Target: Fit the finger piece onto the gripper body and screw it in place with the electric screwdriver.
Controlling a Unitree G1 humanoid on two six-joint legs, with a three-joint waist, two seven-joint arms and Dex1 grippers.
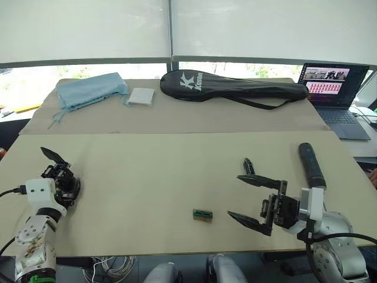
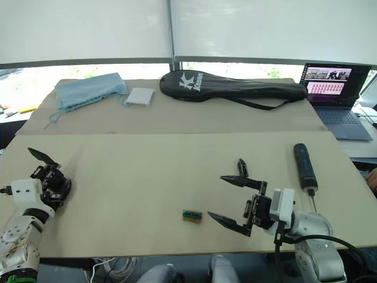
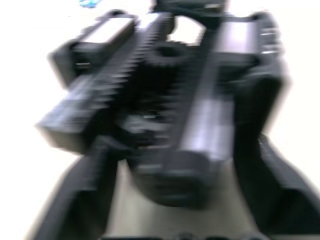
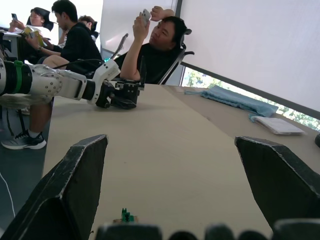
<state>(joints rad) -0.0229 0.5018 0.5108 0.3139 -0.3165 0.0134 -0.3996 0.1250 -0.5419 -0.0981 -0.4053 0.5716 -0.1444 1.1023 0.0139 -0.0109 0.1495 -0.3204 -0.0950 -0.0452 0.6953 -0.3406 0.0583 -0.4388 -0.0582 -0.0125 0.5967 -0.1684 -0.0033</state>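
Observation:
The gripper body [image 1: 56, 171], a chunky black block with one pointed finger sticking up, sits at the table's left edge, and my left gripper [image 1: 65, 186] is closing on it. Up close, its toothed rack and gear [image 3: 165, 100] show between my left fingers. The finger piece [image 1: 248, 166], a small black wedge, lies on the table just beyond my right gripper [image 1: 234, 196]. That gripper is open, holds nothing and hovers well above the table. The electric screwdriver [image 1: 311, 165], a thick black cylinder, lies to the right of the finger piece, near the table's right edge.
A small green-brown box [image 1: 202, 214] lies near the front edge, left of my right gripper. On the far table are a black racket bag [image 1: 235, 87], a blue cloth [image 1: 88, 91], a white pad [image 1: 141, 96] and a laptop [image 1: 333, 88]. People [image 4: 150, 45] sit beyond the table's left end.

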